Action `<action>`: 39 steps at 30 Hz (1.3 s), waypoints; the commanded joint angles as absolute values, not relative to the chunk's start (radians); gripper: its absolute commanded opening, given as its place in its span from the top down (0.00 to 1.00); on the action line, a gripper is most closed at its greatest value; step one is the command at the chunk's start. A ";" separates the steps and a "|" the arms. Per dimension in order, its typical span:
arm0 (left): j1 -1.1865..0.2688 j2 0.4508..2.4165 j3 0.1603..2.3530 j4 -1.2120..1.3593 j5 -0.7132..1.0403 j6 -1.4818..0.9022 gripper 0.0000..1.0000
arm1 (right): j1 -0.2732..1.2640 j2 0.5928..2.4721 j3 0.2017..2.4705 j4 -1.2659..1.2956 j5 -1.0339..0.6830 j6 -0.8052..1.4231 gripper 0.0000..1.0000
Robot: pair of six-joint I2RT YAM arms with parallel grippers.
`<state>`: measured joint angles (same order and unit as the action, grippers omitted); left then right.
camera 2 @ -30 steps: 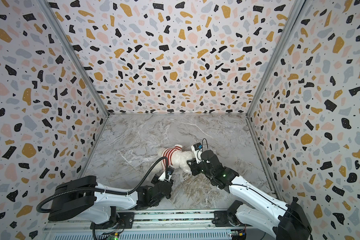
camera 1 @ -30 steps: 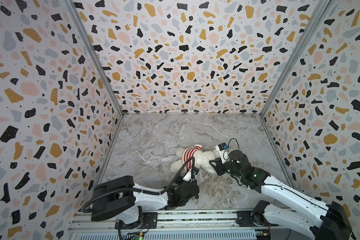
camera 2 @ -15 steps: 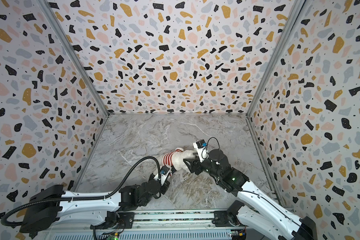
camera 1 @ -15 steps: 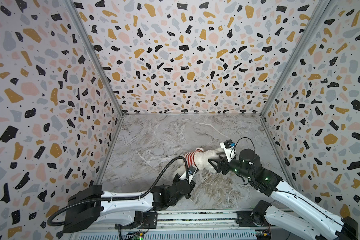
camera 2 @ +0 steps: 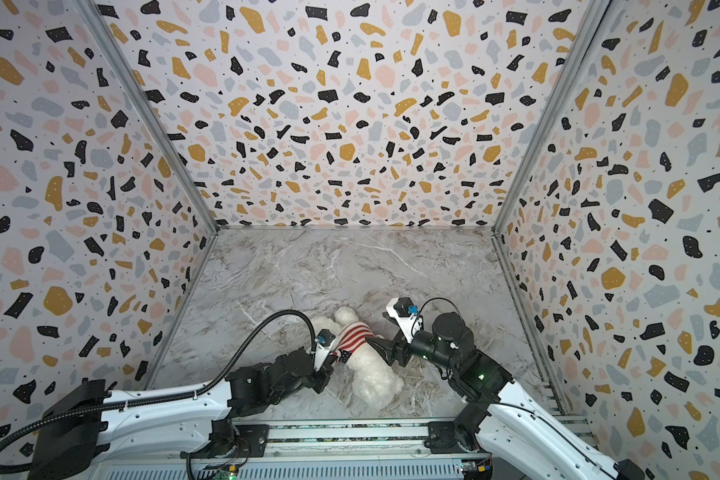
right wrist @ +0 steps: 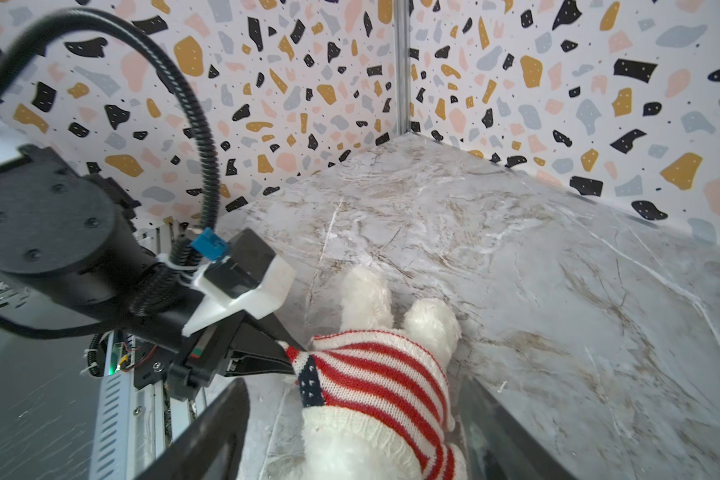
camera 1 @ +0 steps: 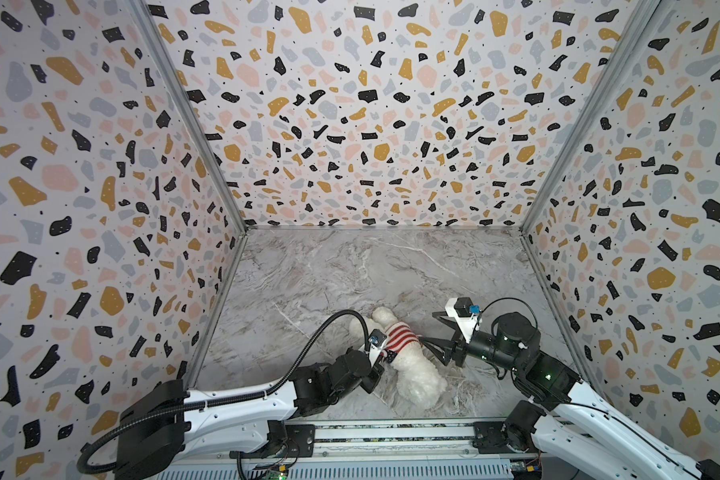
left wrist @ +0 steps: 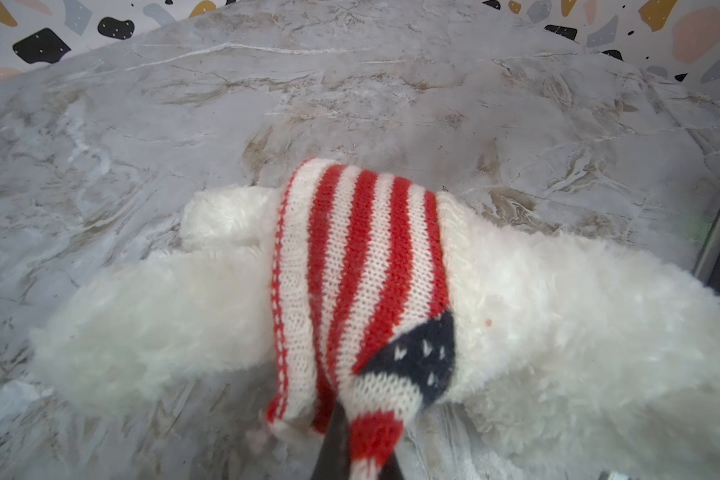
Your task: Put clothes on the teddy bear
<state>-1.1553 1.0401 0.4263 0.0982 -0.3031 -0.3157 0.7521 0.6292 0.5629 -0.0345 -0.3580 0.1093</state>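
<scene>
Knit striped top (camera 1: 398,337) is bunched round the teddy bear (camera 1: 416,376), laid on the desk (camera 1: 350,270) near the front rail (camera 1: 391,432). Left tool (camera 1: 384,357) is clamped on the top's navy corner; right tool (camera 1: 433,352) is spread, empty. Unpinned bear may be dragged by any pull.

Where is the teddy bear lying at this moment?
In both top views the teddy bear lies on the marble table near its front edge, between the left gripper, shut on its striped top, and the open right gripper.
</scene>
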 commanded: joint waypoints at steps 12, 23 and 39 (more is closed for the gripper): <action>-1.109 1.012 0.527 -0.019 -0.329 -0.392 1.00 | 1.146 0.584 0.474 -0.093 -0.036 0.140 0.17; -1.109 1.019 0.522 -0.005 -0.336 -0.408 1.00 | 1.499 0.728 0.456 -0.157 0.532 0.297 0.17; -1.108 1.007 0.512 0.001 -0.338 -0.411 1.00 | 1.505 0.827 0.476 -0.171 0.638 0.329 0.54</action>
<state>-1.1126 1.0222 0.4984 -0.0437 -0.3225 -0.4057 1.4994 0.8360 0.4488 -0.1654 0.6052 0.3222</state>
